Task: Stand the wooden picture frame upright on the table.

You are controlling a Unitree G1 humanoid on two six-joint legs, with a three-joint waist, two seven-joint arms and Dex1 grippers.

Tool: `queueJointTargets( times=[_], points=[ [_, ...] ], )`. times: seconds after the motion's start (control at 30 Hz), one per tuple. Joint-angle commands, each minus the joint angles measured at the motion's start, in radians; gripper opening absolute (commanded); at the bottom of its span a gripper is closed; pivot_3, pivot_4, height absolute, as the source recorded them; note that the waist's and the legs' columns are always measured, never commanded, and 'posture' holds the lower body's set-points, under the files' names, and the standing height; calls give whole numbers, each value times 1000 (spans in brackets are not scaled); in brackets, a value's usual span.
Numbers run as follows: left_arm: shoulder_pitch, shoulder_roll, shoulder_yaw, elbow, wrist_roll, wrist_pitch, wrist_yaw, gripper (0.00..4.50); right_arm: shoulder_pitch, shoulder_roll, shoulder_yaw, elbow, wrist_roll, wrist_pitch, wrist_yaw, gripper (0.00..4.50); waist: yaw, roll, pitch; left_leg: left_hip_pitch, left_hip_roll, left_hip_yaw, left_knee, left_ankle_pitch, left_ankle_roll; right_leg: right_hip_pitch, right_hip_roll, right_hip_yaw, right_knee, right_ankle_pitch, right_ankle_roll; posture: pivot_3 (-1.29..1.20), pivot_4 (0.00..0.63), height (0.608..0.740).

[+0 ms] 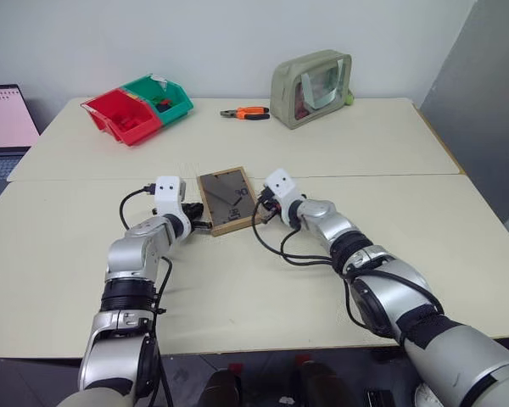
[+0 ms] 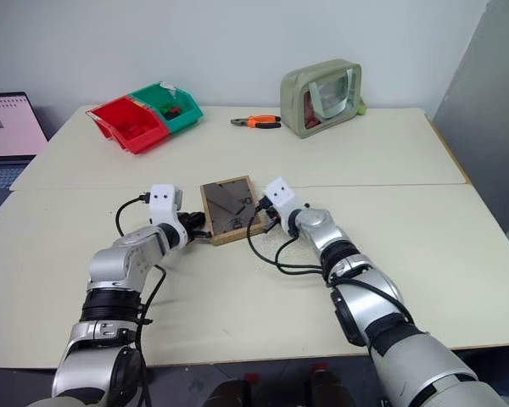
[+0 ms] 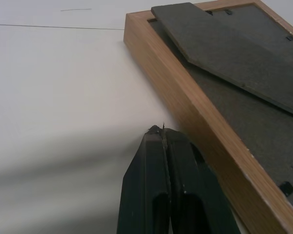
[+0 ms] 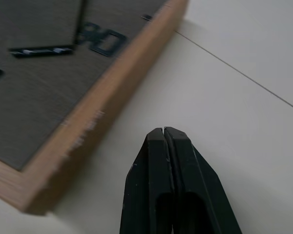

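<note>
1. The wooden picture frame (image 1: 226, 200) lies flat, back side up, at the middle of the head view, just below the seam of the surface (image 1: 263, 280). Its dark backing and fold-out stand face upward, with the stand lying folded against the back.
2. My left pincer (image 3: 163, 132) sits at the frame's left edge, fingers pressed together with nothing between them, tip just beside the wood.
3. My right pincer (image 4: 163, 130) sits at the frame's right edge, likewise closed and empty, close to the wooden rim.
4. I judge this as the approach to the frame: both tips bracket it, but it is not yet lifted or tilted.
5. Next I would need to get under or against an edge to tip the frame up, then free the stand so it can prop it; closed tips may slide the frame instead.
6. Upper left: a red bin (image 1: 121, 116) and a green bin (image 1: 163, 99), touching, holding small items I cannot identify.
7. Top centre: orange-handled pliers (image 1: 246, 113) beside a closed olive pouch (image 1: 311, 88).
</note>
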Motion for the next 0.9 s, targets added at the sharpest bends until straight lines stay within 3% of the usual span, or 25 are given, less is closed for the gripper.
queueJointTargets(
  times=[0.03, 0.33, 0.6, 0.77, 0.9],
  points=[
    [3, -8, -46, -44, 2, 30, -46, 29, -12, 7, -21, -43, 10, -12, 48, 28, 2, 0, 0, 0, 0, 0, 0, 0, 0, 0, 0, 0, 0, 0, 0, 0, 150, 740],
    [114, 19, -156, -257, -14, 172, -148, 29, 163, -35, 31, -298, 1, 70, 195, 28, 2, 0, -2, 0, 0, -1, 0, 0, 0, 0, 0, 0, 1, 0, 0, 0, 150, 740],
    [216, 74, -250, -536, -49, 337, -220, 29, 501, -182, 141, -1087, 52, 490, 351, 28, 10, 1, -3, 0, -1, -2, 1, 0, 0, 1, 0, 0, 0, 0, 0, 0, 150, 740],
    [279, 134, -261, -666, -66, 410, -256, 29, 597, -257, 176, -1384, 95, 691, 394, 28, 4, 1, -3, 1, -1, -2, 1, 0, 0, 1, 1, 0, 1, 0, 0, 0, 150, 740],
    [335, 212, -242, -770, -108, 479, -301, 29, 644, -314, 191, -1502, 119, 789, 406, 28, 1, 1, -3, 2, -1, -1, 1, 0, 0, 2, 2, 1, 2, -1, 0, 0, 150, 740]
  ],
)
